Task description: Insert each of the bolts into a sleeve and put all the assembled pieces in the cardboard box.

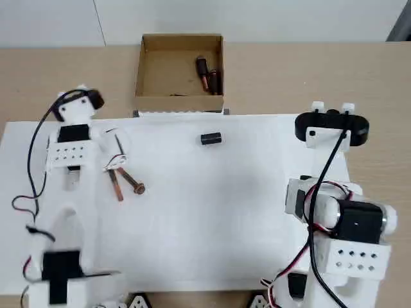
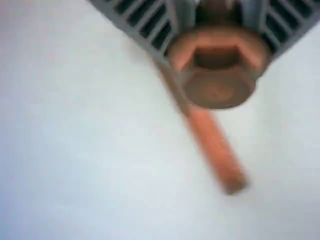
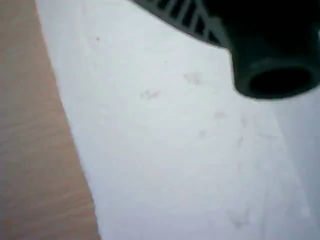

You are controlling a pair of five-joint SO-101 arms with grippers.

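The job is looking roughly half done, judging by how things are lying. The cardboard box (image 1: 160, 70) is sitting on the tabletop (image 1: 289, 70), well beyond both pincers. It is already holding finished pieces (image 1: 207, 72), dark sleeves with copper bolts in them, bunched against one wall. They are looking like two, though the exact count is hard to make out.

The left pincer (image 2: 217, 12) is clamping a gripped bolt (image 2: 218, 75), whose hexagonal flanged head is jutting out clear of the jaws. A loose bolt (image 2: 215, 150) is lying on the white sheet (image 1: 225, 212) just beside that pincer, its shank running away from the jaws. I cannot tell whether the two bolts are touching.

The right pincer (image 3: 220, 25) is clamping a held sleeve (image 3: 272, 75), which is hanging above the sheet with its open bore showing past the jaws. A spare sleeve (image 1: 210, 138) is lying on the sheet, well apart from either pincer and on the box side of them.

So two bolts and two sleeves are waiting to be joined, and neither bolt is sitting in a sleeve yet. The pair in the pincers seems to be the one in hand. The pincers are standing well apart, so bolt and sleeve are yet to be brought together. After that, both assembled pairs are needing a trip to the box.
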